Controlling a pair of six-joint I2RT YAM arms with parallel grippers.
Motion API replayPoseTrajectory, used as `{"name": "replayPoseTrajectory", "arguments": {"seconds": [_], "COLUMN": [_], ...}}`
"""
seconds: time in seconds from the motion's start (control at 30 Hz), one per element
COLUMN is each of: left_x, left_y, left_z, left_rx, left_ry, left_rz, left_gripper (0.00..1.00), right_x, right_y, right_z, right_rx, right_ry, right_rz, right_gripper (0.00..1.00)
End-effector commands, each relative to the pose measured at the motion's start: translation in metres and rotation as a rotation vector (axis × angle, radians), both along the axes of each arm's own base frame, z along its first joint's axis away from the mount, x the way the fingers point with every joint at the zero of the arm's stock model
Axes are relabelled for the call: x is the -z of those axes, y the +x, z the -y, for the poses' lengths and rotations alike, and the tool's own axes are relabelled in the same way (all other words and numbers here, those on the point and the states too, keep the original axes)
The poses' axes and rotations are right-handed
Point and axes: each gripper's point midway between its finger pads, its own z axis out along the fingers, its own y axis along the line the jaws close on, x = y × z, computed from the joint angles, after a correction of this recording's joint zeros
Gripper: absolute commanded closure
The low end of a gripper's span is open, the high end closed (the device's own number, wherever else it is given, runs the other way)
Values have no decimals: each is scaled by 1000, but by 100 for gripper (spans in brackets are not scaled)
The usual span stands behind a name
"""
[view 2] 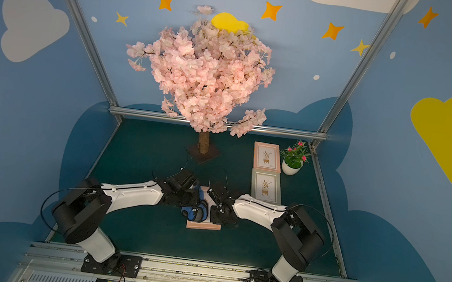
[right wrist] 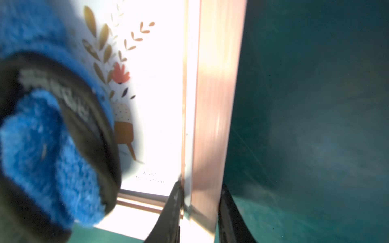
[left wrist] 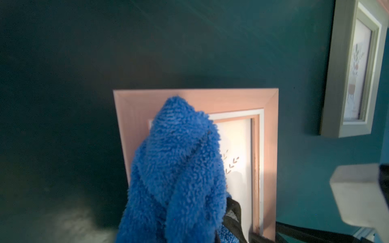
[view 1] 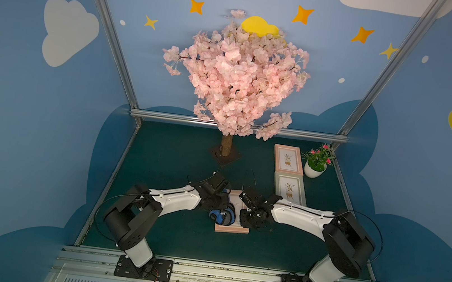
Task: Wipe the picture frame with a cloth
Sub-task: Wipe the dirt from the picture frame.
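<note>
Closest of all is the metal rail (view 1: 226,273). Both the left arm (view 1: 173,198) and the right arm (view 1: 299,216) stand on it and reach in to the middle of the dark green table (view 1: 155,232).

On the left, the left hand (view 1: 216,200) is closed tight on the cloth (view 1: 223,217). The cloth is blue and fluffy and all bunched up. Its dark grey side shows too, with a pale tag (right wrist: 52,92) on it that is too blurry to read. The cloth sits on the left part of the picture frame (view 1: 231,229), over the glass.

The picture frame is pink and lies flat on the table between the two hands. Its picture shows a leafy plant in a pot on legs. At its right side, the right hand (right wrist: 201,187) is partly closed. It holds the frame's side bar with one of its fingers (right wrist: 171,212) on each side.

Behind the hands stands a tree (view 1: 235,81) with pink flowers. Further right, a grey frame (view 1: 290,189) lies flat near the right arm. Just behind it lies a second pink frame (view 1: 288,158). Beside that, a small plant (view 1: 316,163) in a white pot stands in the back right corner.
</note>
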Motion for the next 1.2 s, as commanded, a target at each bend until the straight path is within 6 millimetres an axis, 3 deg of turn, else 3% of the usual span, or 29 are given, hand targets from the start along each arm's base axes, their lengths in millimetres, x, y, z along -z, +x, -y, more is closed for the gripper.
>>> {"name": "replayPoseTrajectory", "arguments": {"seconds": [0.0,0.13,0.23,0.33,0.5,0.57,0.67,0.87,0.93,1.03,1.17], "left_x": [15,15,16,19,19,18,18,17,14,9,3], "left_y": [3,11,17,21,23,24,26,31,32,35,36], "left_z": [-9,31,42,24,-28,-36,-31,20,27,17,-19], "left_rx": [16,65,74,43,-36,-41,-26,39,47,37,-14], "left_ry": [77,34,15,51,93,87,74,6,-4,17,54], "left_rz": [-29,-32,-37,-45,-38,-32,-31,-40,-35,-24,-9], "left_gripper": [97,97,97,97,97,97,97,97,97,97,97], "right_x": [14,15,15,16,17,18,18,17,17,17,18], "right_y": [-7,-8,-8,-8,-7,-7,-7,-6,-6,-6,-5], "right_z": [1,0,2,2,0,-1,-2,-3,-2,-4,-5], "right_rx": [-8,-10,-8,-9,-8,-9,-11,-16,-14,-14,-17], "right_ry": [-18,-22,-27,-33,-25,-23,-23,-28,-29,-25,-25], "right_rz": [-25,-26,-24,-25,-27,-29,-30,-28,-29,-29,-31], "right_gripper": [80,80,80,80,80,80,80,80,80,80,80]}}
